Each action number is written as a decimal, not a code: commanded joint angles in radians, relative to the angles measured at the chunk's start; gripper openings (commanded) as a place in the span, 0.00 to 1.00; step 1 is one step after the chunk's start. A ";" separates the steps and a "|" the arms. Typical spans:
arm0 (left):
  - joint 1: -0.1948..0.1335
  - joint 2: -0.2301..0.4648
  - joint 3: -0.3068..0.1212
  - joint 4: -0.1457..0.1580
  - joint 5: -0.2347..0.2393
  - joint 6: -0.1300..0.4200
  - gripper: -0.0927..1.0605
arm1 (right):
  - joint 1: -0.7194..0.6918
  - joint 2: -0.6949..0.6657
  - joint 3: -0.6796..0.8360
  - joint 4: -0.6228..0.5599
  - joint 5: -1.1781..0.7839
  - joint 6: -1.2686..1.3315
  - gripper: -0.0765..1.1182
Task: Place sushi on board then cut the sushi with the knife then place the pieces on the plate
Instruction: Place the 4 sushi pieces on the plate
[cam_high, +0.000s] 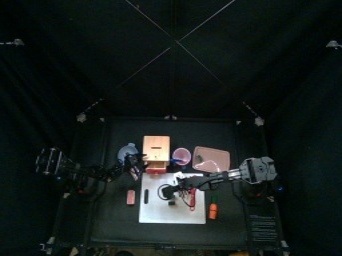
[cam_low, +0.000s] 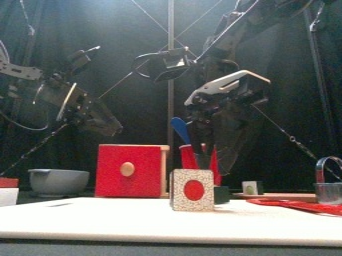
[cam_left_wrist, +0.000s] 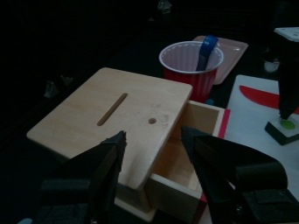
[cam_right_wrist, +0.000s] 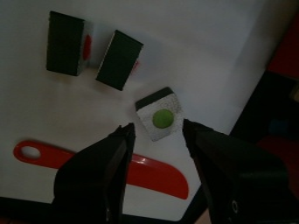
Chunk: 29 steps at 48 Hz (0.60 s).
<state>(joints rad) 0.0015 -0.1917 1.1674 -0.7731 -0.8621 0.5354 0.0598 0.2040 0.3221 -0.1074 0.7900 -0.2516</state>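
Sushi pieces (cam_right_wrist: 121, 59), three in all, sit apart on the white cutting board (cam_right_wrist: 211, 35); two dark blocks stand side by side, and a green-centred piece (cam_right_wrist: 160, 114) shows its cut face to the right wrist camera (one piece turns a red-centred face (cam_low: 193, 190) toward the desk's front). Right claw (cam_right_wrist: 158, 133) has its jaws spread, gripping nothing, tips flanking the green-centred piece; a red knife (cam_right_wrist: 105, 166) lies flat nearby, blade end nearer that piece. Left claw (cam_left_wrist: 156, 140) hangs open and empty over the wooden box (cam_left_wrist: 117, 114).
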 joint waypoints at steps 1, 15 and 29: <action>0.000 0.002 -0.018 -0.009 -0.005 0.002 0.85 | -0.006 -0.021 0.002 -0.005 -0.015 -0.002 0.76; 0.002 0.015 -0.015 -0.009 -0.005 0.000 0.85 | -0.011 0.017 -0.011 -0.009 -0.046 -0.002 0.76; 0.002 0.020 -0.014 -0.011 -0.005 0.000 0.85 | -0.011 0.055 -0.032 -0.025 -0.046 -0.002 0.76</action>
<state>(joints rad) 0.0015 -0.1687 1.1674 -0.7839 -0.8621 0.5369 0.0552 0.2700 0.3129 -0.1319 0.7470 -0.2516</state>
